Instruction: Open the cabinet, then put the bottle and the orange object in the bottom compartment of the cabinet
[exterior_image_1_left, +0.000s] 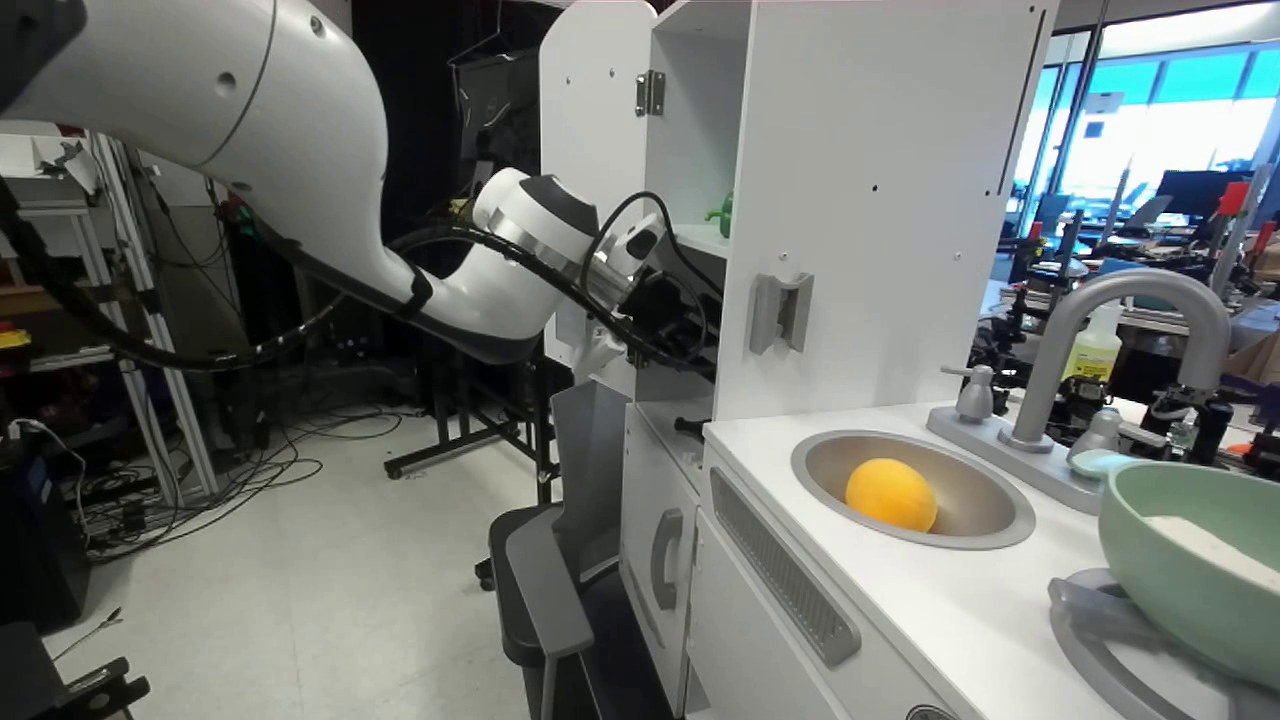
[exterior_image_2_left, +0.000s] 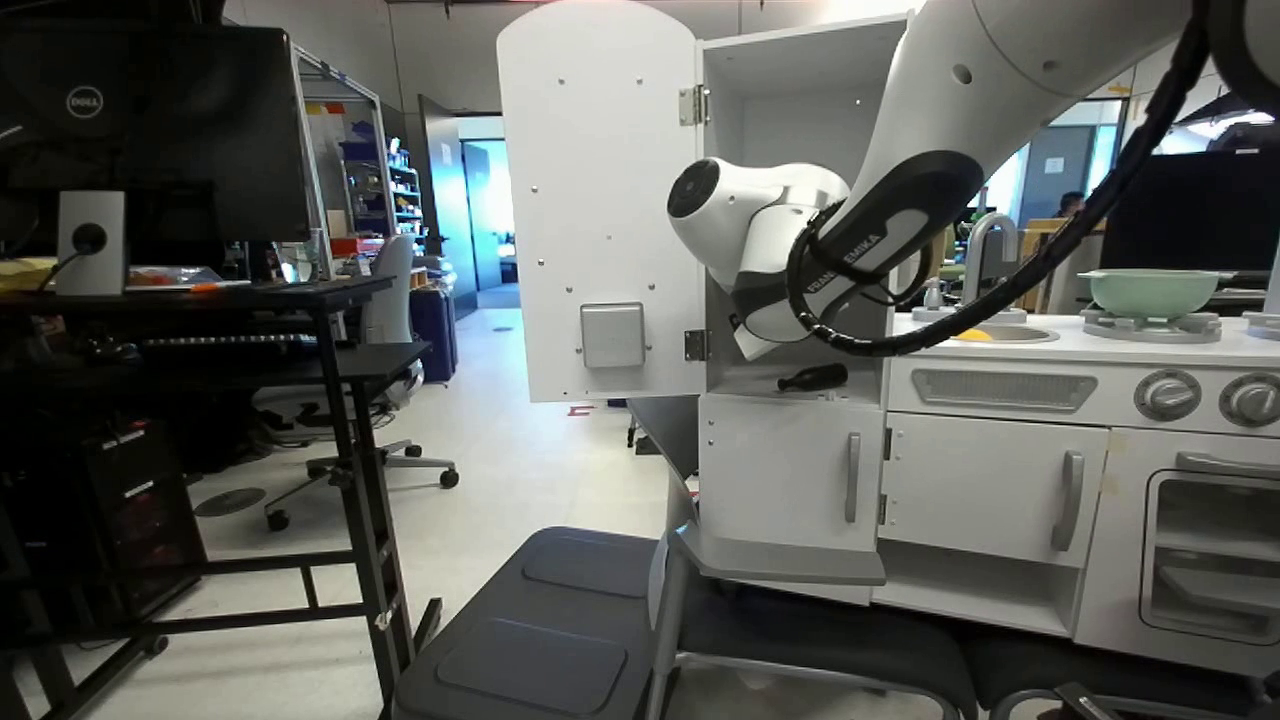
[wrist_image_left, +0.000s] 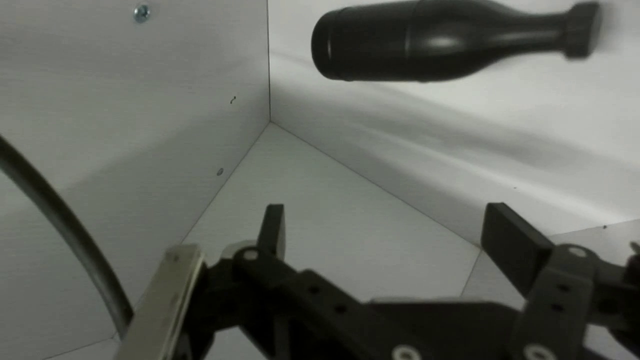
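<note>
Arm (exterior_image_1_left: 330, 160) bent into cabinet (exterior_image_2_left: 795, 122), end effector (wrist_image_left: 385, 226) spread wide near bottle (wrist_image_left: 430, 42)

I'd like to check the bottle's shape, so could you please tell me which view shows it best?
The wrist view: the bottle appears large there, base through neck. In both exterior views it is small, and in an exterior view only its neck end shows.

a pale green bowl (exterior_image_2_left: 1155, 293) rests on a burner (exterior_image_2_left: 1150, 330).

The bottom compartment (exterior_image_2_left: 740, 381) carries the bottle (exterior_image_2_left: 822, 377) on its side, the sink (exterior_image_1_left: 975, 500) the orange object (exterior_image_1_left: 890, 495).
</note>
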